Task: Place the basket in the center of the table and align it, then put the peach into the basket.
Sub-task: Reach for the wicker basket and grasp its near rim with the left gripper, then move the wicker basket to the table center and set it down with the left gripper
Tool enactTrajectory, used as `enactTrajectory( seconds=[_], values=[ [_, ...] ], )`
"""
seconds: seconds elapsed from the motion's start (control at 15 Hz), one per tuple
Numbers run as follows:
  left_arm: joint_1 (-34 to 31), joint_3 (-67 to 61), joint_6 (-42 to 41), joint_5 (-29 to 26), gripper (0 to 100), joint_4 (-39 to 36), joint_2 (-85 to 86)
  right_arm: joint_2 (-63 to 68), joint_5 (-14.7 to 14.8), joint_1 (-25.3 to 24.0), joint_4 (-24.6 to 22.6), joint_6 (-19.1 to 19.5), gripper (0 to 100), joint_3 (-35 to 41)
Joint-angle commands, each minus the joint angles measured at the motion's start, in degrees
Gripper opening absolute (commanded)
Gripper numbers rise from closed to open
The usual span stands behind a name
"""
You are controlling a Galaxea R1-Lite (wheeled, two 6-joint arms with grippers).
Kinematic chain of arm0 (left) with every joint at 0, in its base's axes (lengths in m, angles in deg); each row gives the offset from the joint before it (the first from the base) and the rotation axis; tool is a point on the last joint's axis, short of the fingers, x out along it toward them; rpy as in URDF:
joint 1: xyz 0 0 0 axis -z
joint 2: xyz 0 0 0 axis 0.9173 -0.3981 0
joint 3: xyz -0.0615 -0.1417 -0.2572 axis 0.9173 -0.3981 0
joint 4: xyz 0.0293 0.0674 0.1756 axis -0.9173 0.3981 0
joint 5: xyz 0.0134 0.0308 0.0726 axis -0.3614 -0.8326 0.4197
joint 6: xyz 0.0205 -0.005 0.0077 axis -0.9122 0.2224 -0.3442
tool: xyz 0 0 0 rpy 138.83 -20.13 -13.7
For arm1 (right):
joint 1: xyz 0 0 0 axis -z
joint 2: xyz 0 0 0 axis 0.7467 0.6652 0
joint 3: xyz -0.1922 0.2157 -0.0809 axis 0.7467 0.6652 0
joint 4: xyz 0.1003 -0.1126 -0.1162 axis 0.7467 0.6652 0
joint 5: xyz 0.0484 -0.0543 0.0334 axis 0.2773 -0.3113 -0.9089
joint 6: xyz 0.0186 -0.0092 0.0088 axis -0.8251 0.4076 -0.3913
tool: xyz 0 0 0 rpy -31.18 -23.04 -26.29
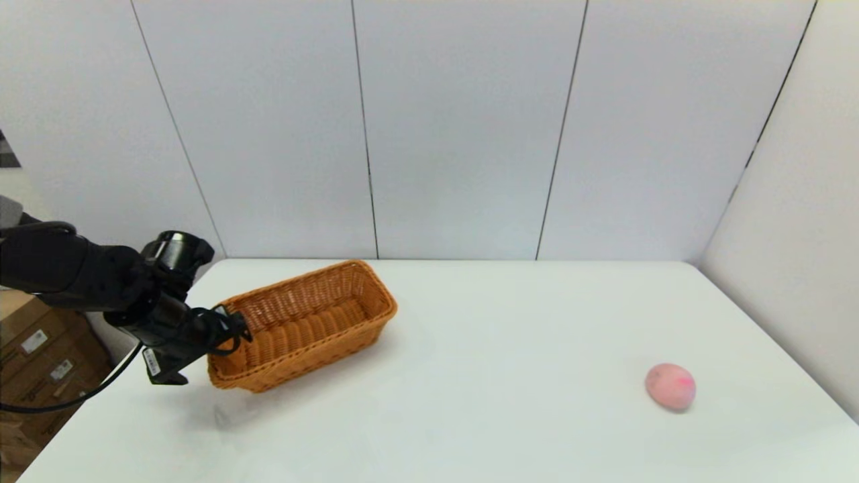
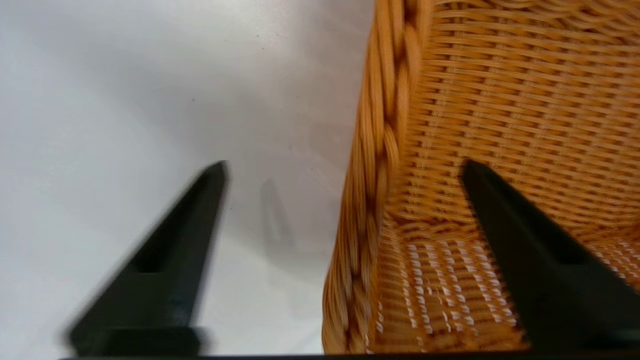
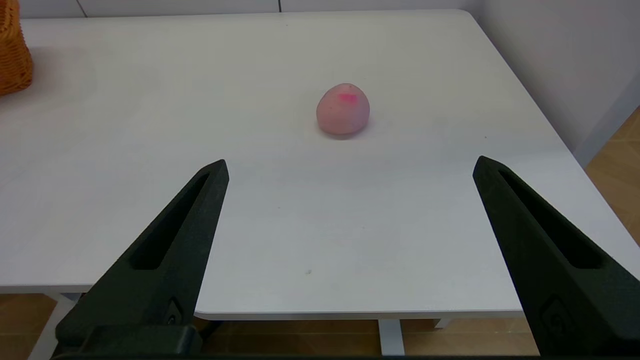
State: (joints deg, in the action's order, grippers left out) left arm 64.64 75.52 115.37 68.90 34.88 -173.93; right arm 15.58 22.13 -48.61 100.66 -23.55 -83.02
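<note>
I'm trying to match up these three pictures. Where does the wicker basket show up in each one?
Head view: the basket sits left of center on the table, the left gripper at its near end.
Left wrist view: its braided rim stands between the open fingers.
Right wrist view: only a corner shows.
Shared landmark: the white table.

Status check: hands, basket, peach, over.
Left hand open, straddling basket rim, table's left. Right hand open, parked short of peach. Nothing between.

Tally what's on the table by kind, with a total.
Baskets: 1, the basket, its rim straddled by the open left gripper.
Fruit: 1, the peach, ahead of the open right gripper.
Total: 2 on the table.
</note>
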Motion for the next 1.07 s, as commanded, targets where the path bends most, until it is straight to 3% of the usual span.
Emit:
enactTrajectory(
  seconds=[0.07,0.53,0.67,0.87,1.07],
  values=[
    [-0.3,0.4,0.18,-2.33,0,0.09,-4.71,-0.01,0.07,-0.05,0.07,0.05,100,0.06],
    [-0.91,1.55,0.01,-6.63,0,0.36,-4.53,-0.01,0.07,-0.05,0.07,0.13,100,0.06],
    [-1.61,2.34,0.01,-10.94,0,1.59,-2.78,-0.01,0.07,-0.05,0.07,0.05,100,0.06],
    [-2.32,3.3,-0.08,-21.66,0,4.66,0.65,-0.01,0.07,-0.05,0.07,0.13,100,0.06],
    [-2.14,5.5,-0.17,-26.23,0,8.36,1.79,-0.01,0.07,-0.05,0.07,0.05,100,0.06]
  ],
)
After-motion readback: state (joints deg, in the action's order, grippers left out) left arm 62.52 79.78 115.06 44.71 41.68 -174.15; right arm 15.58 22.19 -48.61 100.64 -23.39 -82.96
